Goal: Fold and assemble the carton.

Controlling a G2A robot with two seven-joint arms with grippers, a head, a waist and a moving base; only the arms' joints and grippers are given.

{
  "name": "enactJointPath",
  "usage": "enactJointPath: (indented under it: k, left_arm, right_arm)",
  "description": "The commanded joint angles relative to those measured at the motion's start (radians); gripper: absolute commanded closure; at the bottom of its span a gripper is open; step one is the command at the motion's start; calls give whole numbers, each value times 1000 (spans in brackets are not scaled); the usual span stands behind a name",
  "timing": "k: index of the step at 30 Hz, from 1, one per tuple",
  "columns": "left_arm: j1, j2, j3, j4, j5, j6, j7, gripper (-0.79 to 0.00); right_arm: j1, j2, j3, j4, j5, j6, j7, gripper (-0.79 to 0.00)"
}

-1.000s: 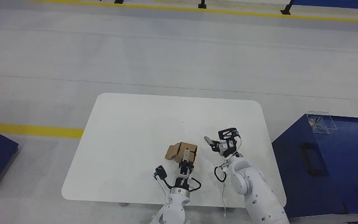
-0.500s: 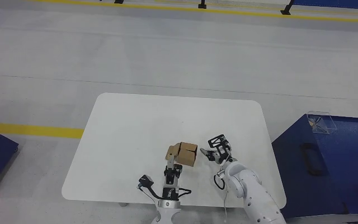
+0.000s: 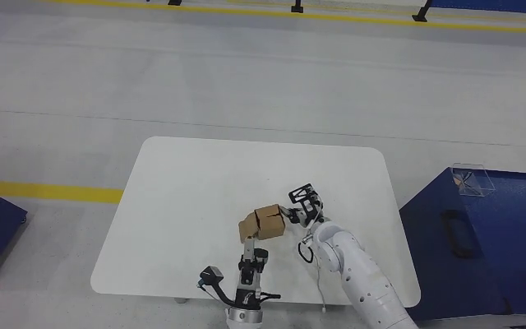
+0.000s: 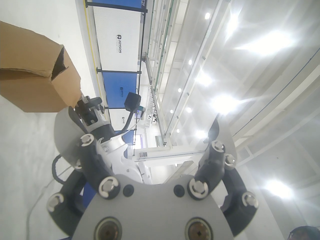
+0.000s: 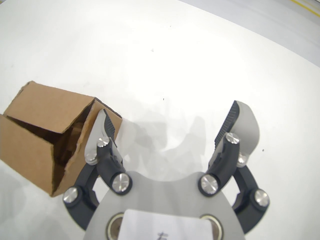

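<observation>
A small brown carton (image 3: 263, 222) lies on its side on the white table (image 3: 189, 181), its end flaps partly open. My right gripper (image 3: 297, 205) is open at the carton's right end. In the right wrist view one finger (image 5: 105, 123) rests against an end flap of the carton (image 5: 37, 131), while the right gripper (image 5: 170, 111) has nothing between its fingers. My left gripper (image 3: 249, 253) stands just in front of the carton, near the table's front edge. It points slightly upward, and the left gripper (image 4: 140, 123) is open and empty, with the carton (image 4: 37, 76) off to one side.
A blue cabinet (image 3: 468, 238) carrying a clear container (image 3: 472, 177) stands off the table's right side. Bare table surface stretches behind and to the left of the carton. The front edge lies close behind the left gripper.
My right gripper has moved left until it touches the carton's right end, and the carton has shifted slightly left. My left gripper has drawn back from the carton toward the front edge.
</observation>
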Motion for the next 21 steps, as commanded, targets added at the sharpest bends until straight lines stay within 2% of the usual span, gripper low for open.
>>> enactJointPath:
  k: [1, 7, 15, 18, 21]
  left_arm:
    - [0, 2, 3, -1, -3, -2, -2, -785]
    - [9, 13, 8, -20, -21, 29, -42, -785]
    - [10, 15, -4, -35, 14, 13, -19, -785]
    - [-1, 12, 3, 0, 8, -26, -10, -785]
    - [-38, 5, 8, 75, 9, -44, 21, -785]
  right_arm:
    - [20, -6, -14, 28, -7, 19, -11, -785]
    - [11, -6, 30, 14, 15, 91, -86, -785]
    - [-106, 8, 51, -169, -5, 12, -181, -785]
    - [-119, 7, 40, -177, -11, 0, -181, -785]
    - [-118, 3, 20, -161, -27, -6, -188, -785]
